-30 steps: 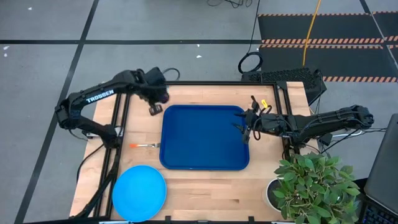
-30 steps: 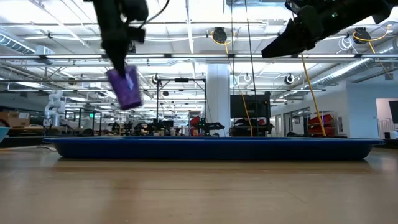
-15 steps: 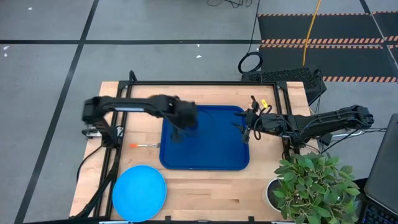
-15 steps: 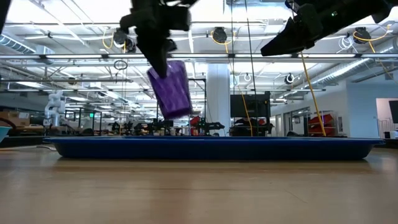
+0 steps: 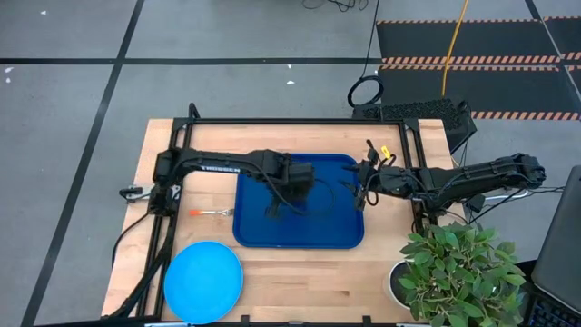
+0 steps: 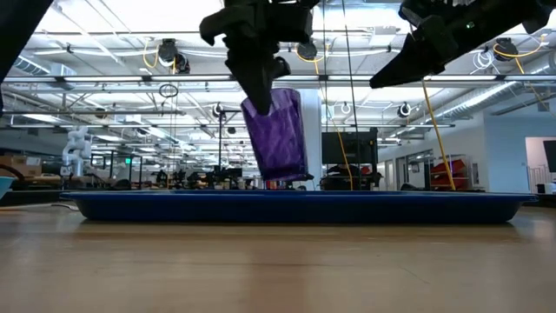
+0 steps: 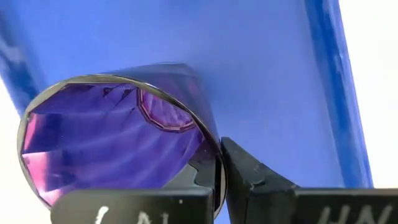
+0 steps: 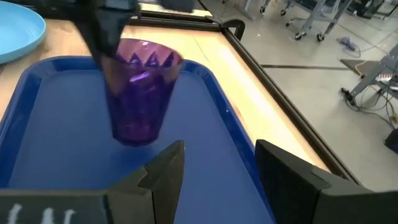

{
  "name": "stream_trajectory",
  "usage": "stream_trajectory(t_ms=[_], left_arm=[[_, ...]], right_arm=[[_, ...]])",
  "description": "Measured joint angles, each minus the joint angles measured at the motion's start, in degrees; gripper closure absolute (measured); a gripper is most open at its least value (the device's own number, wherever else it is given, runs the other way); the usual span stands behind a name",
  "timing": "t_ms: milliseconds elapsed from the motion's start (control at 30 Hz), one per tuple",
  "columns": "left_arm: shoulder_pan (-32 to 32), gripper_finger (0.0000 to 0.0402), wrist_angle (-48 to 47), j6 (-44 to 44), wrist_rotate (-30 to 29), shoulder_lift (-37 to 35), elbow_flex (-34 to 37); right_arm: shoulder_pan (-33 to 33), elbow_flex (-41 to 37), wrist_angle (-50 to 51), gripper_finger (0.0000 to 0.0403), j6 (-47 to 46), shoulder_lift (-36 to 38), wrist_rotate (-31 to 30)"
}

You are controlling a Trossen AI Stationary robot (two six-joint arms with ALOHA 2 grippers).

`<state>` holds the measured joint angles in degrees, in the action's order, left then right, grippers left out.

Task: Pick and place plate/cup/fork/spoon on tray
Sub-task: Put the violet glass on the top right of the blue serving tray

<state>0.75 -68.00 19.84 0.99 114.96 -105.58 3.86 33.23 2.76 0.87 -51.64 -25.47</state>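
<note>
The purple cup [image 6: 278, 135] hangs over the dark-blue tray [image 5: 318, 227], a little left of its middle, with my left gripper [image 6: 261, 100] shut on it from above. In the right wrist view the cup [image 8: 140, 93] shows just above the tray floor [image 8: 56, 143]. The sky-blue plate [image 5: 202, 280] lies on the table near the front left corner. The fork [image 5: 213, 212] lies flat just left of the tray. My right gripper [image 5: 361, 193] stands open over the tray's right rim, nothing between its fingers. The spoon is not to be made out. My left gripper holds the cup by its rim wall [image 7: 217, 165], one finger inside the cup and one finger [image 7: 252, 177] outside. The fingers come from above, pointing steeply down. The cup hangs below them, mouth up and slightly tilted, its base [image 6: 287, 176] close above the tray.
A potted plant [image 5: 454, 268] stands at the table's front right corner. A black frame rail [image 8: 280, 106] runs along the table beyond the tray's rim. Bare wood lies between the tray and the front edge.
My left gripper has carried the cup from the table's far left corner toward the right, out over the tray, and has sunk a little. Its wrist has rolled, and the cup has come from a marked tilt to nearly upright. It has stayed shut on the cup.
</note>
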Motion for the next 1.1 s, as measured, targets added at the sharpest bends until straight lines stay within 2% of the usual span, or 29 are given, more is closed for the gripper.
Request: stream_trajectory(t_ms=[167,667,967,1100], left_arm=[[-0.19,0.0383,-3.49,-0.04,0.06,2.24,0.00],[-0.30,0.0367,-2.42,0.50,-0.25,2.95,0.00],[-0.47,0.0279,-2.57,-0.92,-4.37,2.95,0.00],[-0.55,0.0254,-3.75,-0.87,-7.31,2.70,0.00]], right_arm=[[0.00,0.00,0.53,0.0211,-0.64,0.00,0.02],[0.00,0.00,1.01,0.0211,-0.71,0.00,0.04],[0.00,0.00,1.66,0.0211,-1.39,0.00,0.07],[0.00,0.00,1.88,0.0211,-1.71,0.00,0.17]])
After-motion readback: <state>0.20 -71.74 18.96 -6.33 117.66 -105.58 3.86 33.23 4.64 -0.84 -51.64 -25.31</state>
